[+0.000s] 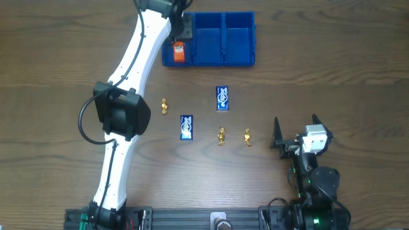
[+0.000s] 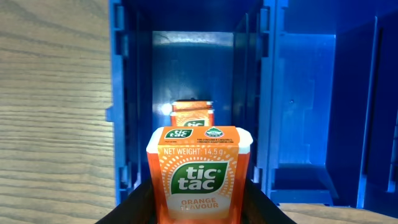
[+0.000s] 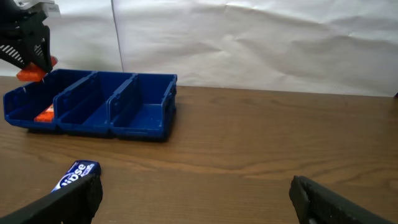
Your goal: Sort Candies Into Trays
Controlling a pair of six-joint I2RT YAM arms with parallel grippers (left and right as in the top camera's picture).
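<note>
My left gripper is shut on an orange candy box, held nearly flat above the left compartment of the blue three-compartment tray. A second orange box lies on that compartment's floor. In the right wrist view the left gripper hangs over the tray's far end. On the table lie two blue packets and three gold-wrapped candies. My right gripper stands open near its base, with nothing between its fingers.
The middle and right compartments of the tray hold nothing. The left arm's elbow hangs over the table left of the candies. Bare wood stretches to the right of the tray and around the right arm.
</note>
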